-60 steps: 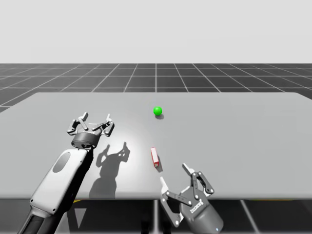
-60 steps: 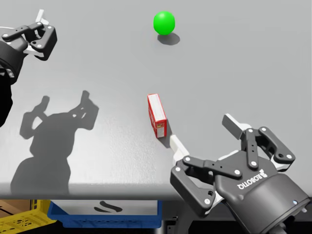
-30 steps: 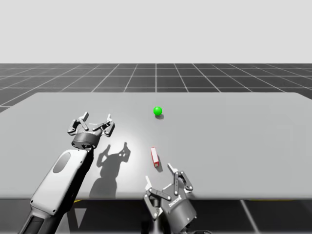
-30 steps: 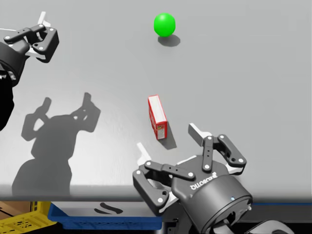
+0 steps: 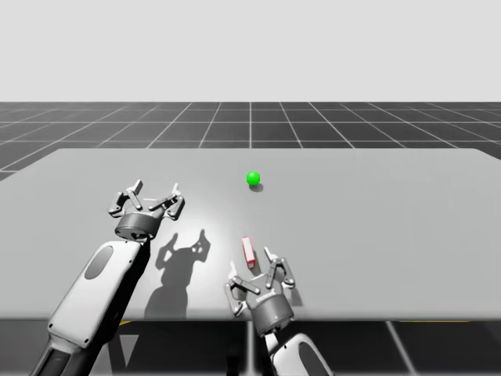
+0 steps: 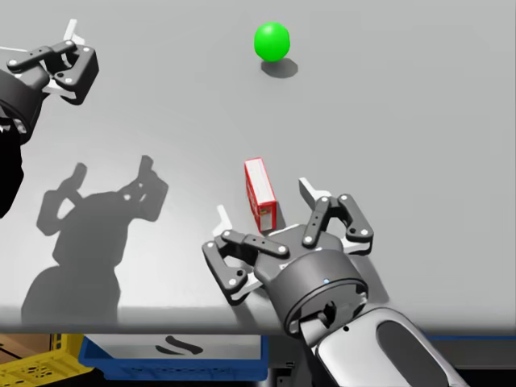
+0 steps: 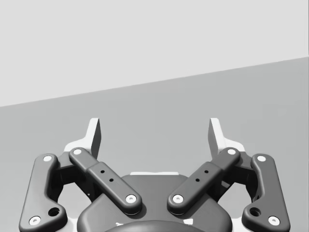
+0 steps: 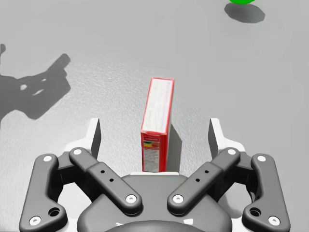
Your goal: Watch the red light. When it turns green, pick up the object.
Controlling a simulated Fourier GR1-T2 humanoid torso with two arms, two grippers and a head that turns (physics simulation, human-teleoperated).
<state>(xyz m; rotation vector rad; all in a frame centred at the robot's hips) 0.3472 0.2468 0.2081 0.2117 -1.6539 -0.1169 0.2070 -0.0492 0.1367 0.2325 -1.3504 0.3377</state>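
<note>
One slim red box [image 6: 260, 193] is seen on the grey table [image 5: 391, 219], set on a narrow side, midway between the table's left and right sides and near its near edge. Bare tabletop is left open all round the box, widest to the right and the far side.

The right claw [image 8: 155, 131] is held released, spread wide, with one finger on each side of the box's near end. A gap is kept on both sides and neither finger is touching. The claw's body is placed right at the table's near edge.

One green ball light [image 5: 253, 178] is found well beyond the box, towards the far side.

The left claw [image 5: 155, 190], also released and grasping nothing, is held over the left part of the table, well apart from the box.

Two claws are counted in all.
</note>
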